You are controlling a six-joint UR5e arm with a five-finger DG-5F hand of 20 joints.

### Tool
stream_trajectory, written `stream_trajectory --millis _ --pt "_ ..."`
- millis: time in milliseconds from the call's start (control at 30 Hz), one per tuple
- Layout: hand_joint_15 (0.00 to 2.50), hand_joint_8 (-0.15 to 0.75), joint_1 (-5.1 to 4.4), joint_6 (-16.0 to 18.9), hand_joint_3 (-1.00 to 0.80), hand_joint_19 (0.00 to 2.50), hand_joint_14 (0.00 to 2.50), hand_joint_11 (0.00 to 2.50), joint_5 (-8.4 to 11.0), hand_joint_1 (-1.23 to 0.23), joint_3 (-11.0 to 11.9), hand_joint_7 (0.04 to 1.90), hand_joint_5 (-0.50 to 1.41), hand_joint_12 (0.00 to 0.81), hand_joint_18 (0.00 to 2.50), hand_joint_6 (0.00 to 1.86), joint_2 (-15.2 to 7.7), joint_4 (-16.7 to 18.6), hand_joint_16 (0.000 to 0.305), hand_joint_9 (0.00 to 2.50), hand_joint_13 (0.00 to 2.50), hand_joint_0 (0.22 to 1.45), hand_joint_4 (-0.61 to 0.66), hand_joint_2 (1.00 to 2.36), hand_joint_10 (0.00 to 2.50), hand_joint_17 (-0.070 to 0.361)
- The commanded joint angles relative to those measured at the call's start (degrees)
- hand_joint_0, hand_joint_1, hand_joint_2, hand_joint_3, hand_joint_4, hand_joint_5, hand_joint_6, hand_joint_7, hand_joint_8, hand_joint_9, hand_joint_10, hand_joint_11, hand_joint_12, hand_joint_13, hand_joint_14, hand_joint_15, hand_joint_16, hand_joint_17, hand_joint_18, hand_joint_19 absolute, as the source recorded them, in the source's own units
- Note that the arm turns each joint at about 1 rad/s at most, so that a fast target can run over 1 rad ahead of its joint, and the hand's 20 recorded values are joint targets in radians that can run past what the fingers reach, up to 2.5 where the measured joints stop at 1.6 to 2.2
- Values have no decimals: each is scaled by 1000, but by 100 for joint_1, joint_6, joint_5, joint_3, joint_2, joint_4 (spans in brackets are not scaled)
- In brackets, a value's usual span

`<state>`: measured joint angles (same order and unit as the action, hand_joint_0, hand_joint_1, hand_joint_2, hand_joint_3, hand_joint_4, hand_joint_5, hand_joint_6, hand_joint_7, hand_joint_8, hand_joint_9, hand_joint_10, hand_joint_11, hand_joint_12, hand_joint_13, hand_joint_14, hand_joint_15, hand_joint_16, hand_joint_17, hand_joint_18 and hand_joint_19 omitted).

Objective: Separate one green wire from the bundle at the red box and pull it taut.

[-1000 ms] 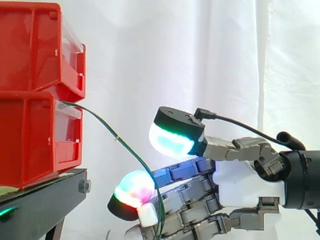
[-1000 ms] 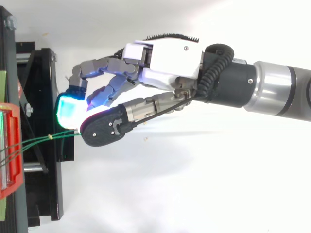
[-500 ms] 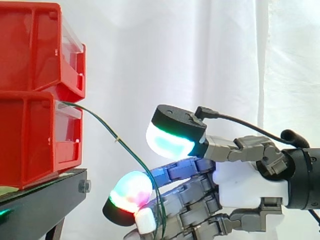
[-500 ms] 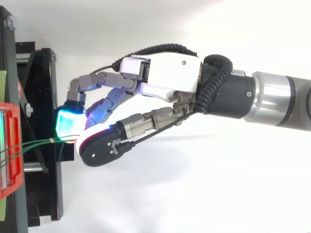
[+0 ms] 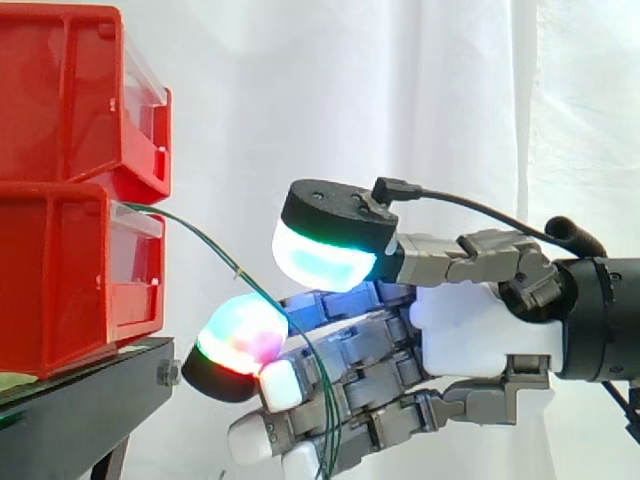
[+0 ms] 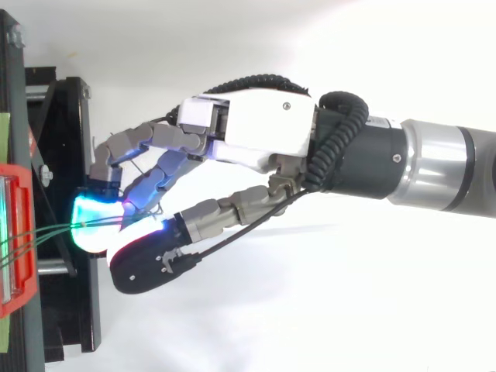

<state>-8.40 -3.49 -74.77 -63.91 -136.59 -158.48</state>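
Observation:
Green wires (image 5: 215, 253) leave the front of the lower red bin (image 5: 60, 290) and slope down to the right. In the top view the green wires (image 6: 43, 232) run as a thin bundle from the bin to the fingertips. My hand (image 5: 470, 330) reaches in from the right with its fingers only slightly bent. One wire drops across the fingers just behind the multicoloured fingertip (image 5: 238, 335) and hangs below them. The thumb pad (image 5: 325, 262) glows cyan above the wire with little or no gap to the fingers. I cannot see any finger pinching the wire.
A second red bin (image 5: 60, 100) is stacked on the lower one. Both rest on a black stand (image 5: 80, 400), whose frame (image 6: 62, 155) lies just left of my fingertips. A white curtain hangs behind.
My hand has moved left toward the bins and risen a little. Its fingertips now reach the stand's edge, and the wire lies further back along the fingers.

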Motion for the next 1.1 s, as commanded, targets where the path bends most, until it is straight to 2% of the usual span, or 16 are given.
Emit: stream_trajectory --millis 0,233,433,567,800,867,1067 --pt "272 304 23 -2 -265 329 10 530 -12 -754 71 963 -197 343 754 823 45 -166 52 842 766 614 180 1017 14 116" --pt "274 306 40 -2 -409 337 10 561 6 -719 115 940 -184 346 766 826 151 -517 52 873 773 586 195 1007 14 116" --pt "283 312 67 -28 -435 344 10 561 -21 -654 115 1035 -152 354 757 723 151 -491 52 883 775 558 204 1005 14 118" --pt "285 314 119 -55 -432 355 11 554 -12 -640 106 1096 -142 353 754 675 151 -491 53 885 776 553 208 1005 12 119" --pt "287 311 207 -178 -330 360 10 565 -38 -657 36 1132 -148 347 752 704 142 -341 51 888 779 593 175 1013 15 116" --pt "286 311 207 -187 -293 354 10 561 -91 -680 36 1031 -176 349 756 776 151 -333 52 876 782 598 182 1016 14 116" --pt "300 306 207 -178 -302 357 11 585 -100 -725 45 980 -196 348 771 832 151 -306 52 868 793 604 186 1014 13 117"
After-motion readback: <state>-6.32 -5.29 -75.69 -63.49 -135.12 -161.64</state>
